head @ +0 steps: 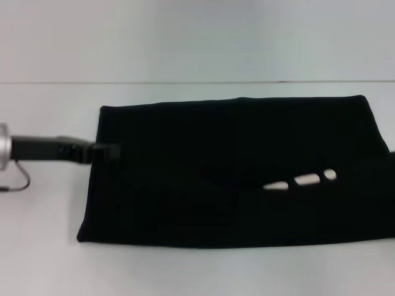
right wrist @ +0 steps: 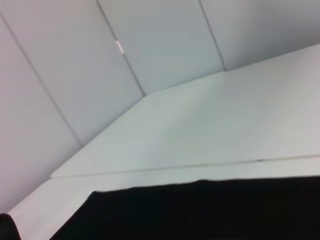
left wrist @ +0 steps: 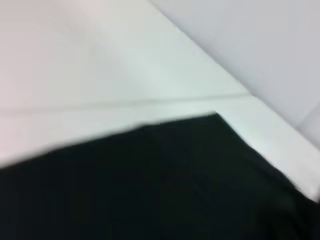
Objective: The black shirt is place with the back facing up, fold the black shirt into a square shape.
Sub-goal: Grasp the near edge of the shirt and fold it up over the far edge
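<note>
The black shirt (head: 234, 172) is held up over the white table (head: 43, 259) as a wide rectangle, plain side up. A fold near its middle shows small white bits of print (head: 296, 180). My left gripper (head: 106, 152) reaches in from the left well above the table and holds the shirt's left edge; black on black hides its tips. The left wrist view shows a shirt corner (left wrist: 200, 165) close below. The right wrist view shows the shirt's edge (right wrist: 200, 210) low in the picture. My right gripper is out of view.
A seam in the table runs just behind the shirt, with more white table (head: 197, 37) beyond. Bare white table lies left of and in front of the shirt. The shirt's right end runs past the head view's edge.
</note>
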Controlling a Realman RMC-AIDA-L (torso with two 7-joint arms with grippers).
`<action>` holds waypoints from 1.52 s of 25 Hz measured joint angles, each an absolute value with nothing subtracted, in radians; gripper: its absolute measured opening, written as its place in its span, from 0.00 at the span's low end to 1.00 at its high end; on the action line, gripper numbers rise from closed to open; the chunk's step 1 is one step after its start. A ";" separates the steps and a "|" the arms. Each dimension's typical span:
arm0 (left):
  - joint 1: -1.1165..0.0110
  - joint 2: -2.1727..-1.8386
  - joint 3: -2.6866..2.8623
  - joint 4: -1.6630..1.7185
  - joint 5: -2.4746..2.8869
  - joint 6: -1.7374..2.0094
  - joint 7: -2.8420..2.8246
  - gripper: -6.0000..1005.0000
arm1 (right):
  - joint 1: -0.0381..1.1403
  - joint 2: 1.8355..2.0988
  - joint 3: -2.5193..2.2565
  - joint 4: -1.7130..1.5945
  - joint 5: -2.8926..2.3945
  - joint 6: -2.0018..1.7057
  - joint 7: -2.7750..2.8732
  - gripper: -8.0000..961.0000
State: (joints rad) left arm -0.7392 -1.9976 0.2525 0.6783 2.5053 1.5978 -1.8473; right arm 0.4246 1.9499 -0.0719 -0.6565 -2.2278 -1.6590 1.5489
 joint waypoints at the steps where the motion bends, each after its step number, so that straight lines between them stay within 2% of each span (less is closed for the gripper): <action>1: -0.758 -1.997 0.255 0.662 2.505 1.540 -1.848 0.01 | 0.447 1.950 -0.077 -0.645 -2.229 -1.624 1.555 0.09; 6: -0.820 -1.997 0.272 0.612 2.506 1.321 -1.855 0.01 | 0.541 1.951 -0.127 -0.574 -2.231 -1.440 1.568 0.09; 15: -0.863 -2.004 0.331 0.579 2.505 1.055 -1.862 0.01 | 0.684 1.967 -0.231 -0.444 -2.229 -1.039 1.586 0.09; 38: -0.909 -2.046 0.452 0.537 2.503 0.728 -1.855 0.01 | 0.852 1.993 -0.311 -0.360 -2.224 -0.666 1.572 0.09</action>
